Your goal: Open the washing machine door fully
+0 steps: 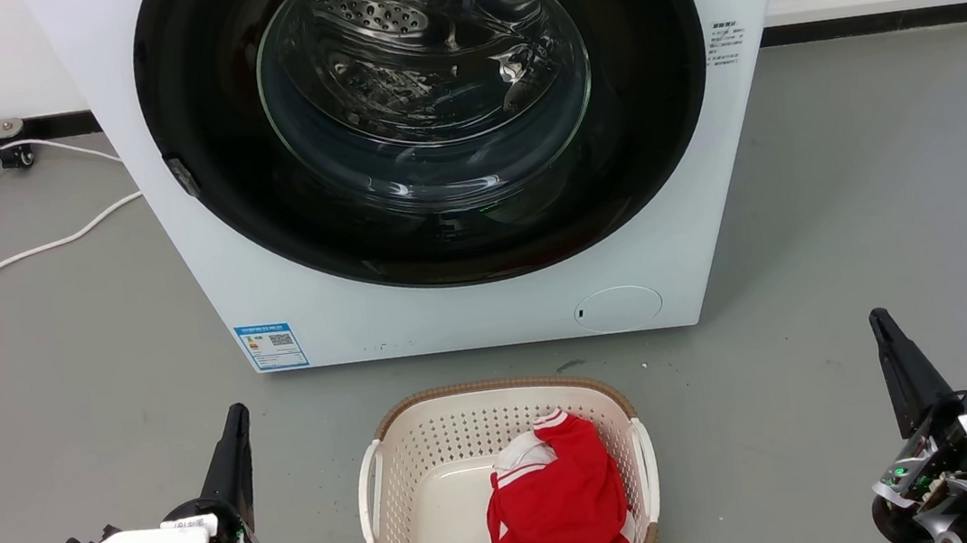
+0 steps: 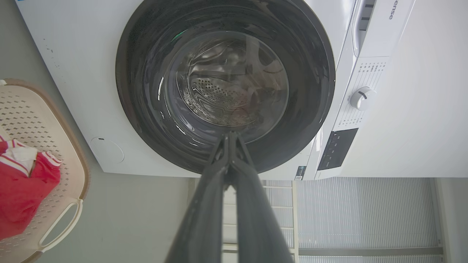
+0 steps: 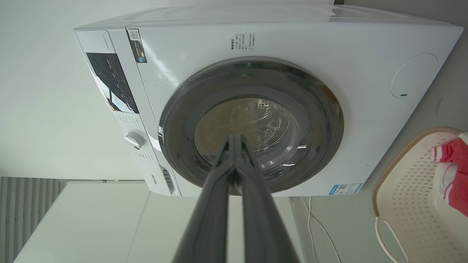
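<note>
While left gripper (image 1: 238, 415) hovers low, washing machine door (image 1: 424, 87) closed, well ahead.

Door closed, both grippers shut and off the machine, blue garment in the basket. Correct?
No: the garment in the basket is red, not blue, as the head view shows. The washing machine door is closed; the left gripper and right gripper are shut, clear of it.

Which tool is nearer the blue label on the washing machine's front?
Left. The left tool points up just short of the blue label, low before the washing machine; the right tool sits far across, past the machine's other corner.
</note>
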Tool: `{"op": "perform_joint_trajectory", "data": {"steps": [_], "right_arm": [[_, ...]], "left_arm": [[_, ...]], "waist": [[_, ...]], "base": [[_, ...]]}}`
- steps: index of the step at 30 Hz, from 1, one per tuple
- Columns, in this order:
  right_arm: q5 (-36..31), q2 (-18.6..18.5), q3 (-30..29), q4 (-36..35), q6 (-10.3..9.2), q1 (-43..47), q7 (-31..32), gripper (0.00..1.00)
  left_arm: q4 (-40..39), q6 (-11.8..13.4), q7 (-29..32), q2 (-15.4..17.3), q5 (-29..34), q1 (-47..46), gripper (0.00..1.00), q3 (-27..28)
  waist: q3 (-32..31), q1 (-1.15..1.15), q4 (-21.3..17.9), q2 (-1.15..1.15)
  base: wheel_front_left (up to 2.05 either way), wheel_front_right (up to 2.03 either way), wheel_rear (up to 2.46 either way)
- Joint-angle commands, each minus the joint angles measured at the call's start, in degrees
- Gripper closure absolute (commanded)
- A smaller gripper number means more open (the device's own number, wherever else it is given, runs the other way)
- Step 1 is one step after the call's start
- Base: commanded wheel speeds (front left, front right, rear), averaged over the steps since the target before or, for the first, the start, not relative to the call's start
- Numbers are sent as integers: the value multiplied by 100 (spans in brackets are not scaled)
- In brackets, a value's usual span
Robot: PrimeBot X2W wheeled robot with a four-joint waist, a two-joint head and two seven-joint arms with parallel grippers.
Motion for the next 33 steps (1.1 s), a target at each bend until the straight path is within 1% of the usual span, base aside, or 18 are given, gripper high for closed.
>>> {"op": "perform_joint_trajectory", "data": {"steps": [1,10,11,16,20,22,23,26,33], "right_arm": [[-52,21,-5,7,0,-70,22,100],[-15,2,-2,1,0,0,4,100],[-14,3,1,31,0,26,0,0],[-31,5,53,-16,0,66,-107,0],[-184,6,109,-106,0,109,-256,0],[-541,7,88,-199,0,134,-366,0],[-541,7,88,-199,0,134,-366,0],[-912,8,82,-287,0,135,-444,0],[-2097,10,70,-607,0,115,-618,0]], "left_arm": [[-1,-17,18,-2,16,-37,100,19],[1,0,-2,0,0,-1,100,-4],[38,2,-7,-4,-1,17,0,-14],[8,1,-116,-6,3,7,0,-141],[-91,0,-264,-5,99,-19,0,-254],[-250,0,-374,-5,440,-55,0,-280],[-250,0,-374,-5,440,-55,0,-280],[-390,-1,-452,-5,775,-81,0,-275],[-644,-2,-627,13,1728,-172,0,-346]], "waist": [[0,0,0,0],[0,0,0,0],[0,0,0,0],[0,0,4,0],[-8,0,10,0],[-20,0,18,0],[-20,0,18,0],[-29,0,18,0],[-50,0,22,0]], "base": [[0,0,0],[0,0,0],[0,0,0],[0,0,0],[0,0,0],[0,0,0],[0,0,0],[0,0,0],[0,0,0]]}}
